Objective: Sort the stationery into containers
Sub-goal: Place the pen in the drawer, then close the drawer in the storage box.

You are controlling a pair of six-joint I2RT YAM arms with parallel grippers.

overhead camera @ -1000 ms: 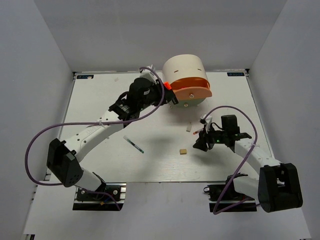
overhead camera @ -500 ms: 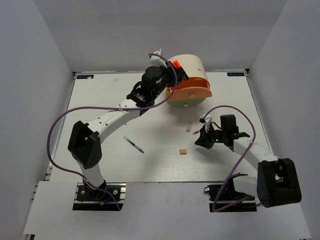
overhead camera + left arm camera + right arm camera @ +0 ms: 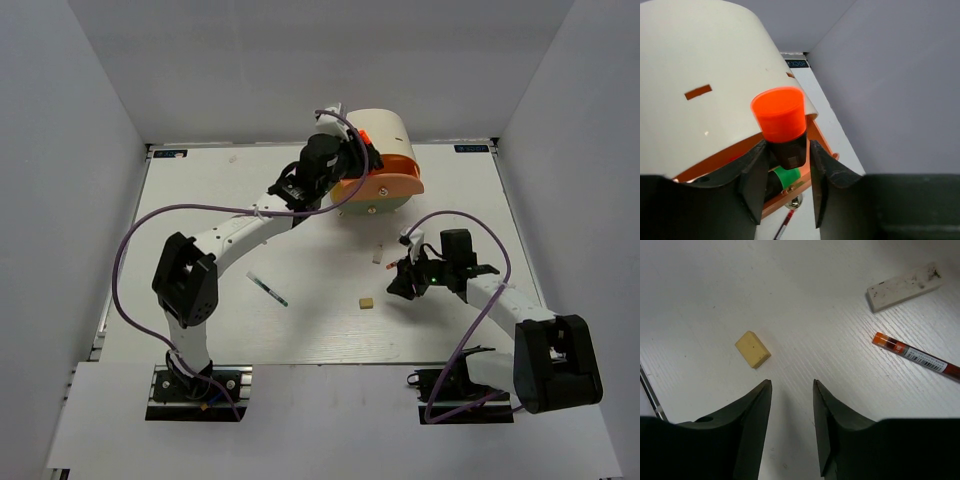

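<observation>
The cream drum organiser (image 3: pixel 375 135) stands at the back of the table with its orange drawer (image 3: pixel 382 186) pulled open. My left gripper (image 3: pixel 355 150) hovers over that drawer, opening to let go of a black highlighter with an orange end (image 3: pixel 780 120), orange end up. A green-ended highlighter (image 3: pixel 786 177) lies inside the drawer (image 3: pixel 816 141). My right gripper (image 3: pixel 791 385) is open and empty just above the table. A tan eraser (image 3: pixel 753 349) lies just ahead of its left finger. A white eraser (image 3: pixel 904 286) and a red-tipped pen (image 3: pixel 917 357) lie to the right.
A thin white pen (image 3: pixel 268 289) lies left of centre on the white table (image 3: pixel 200 200). The tan eraser (image 3: pixel 367 302) and the white eraser (image 3: pixel 378 254) sit between the arms. Grey walls close in the sides and back.
The left arm has swung right and toward the back, carrying the orange-ended highlighter from beside the organiser to above the open orange drawer. The right arm has barely moved.
</observation>
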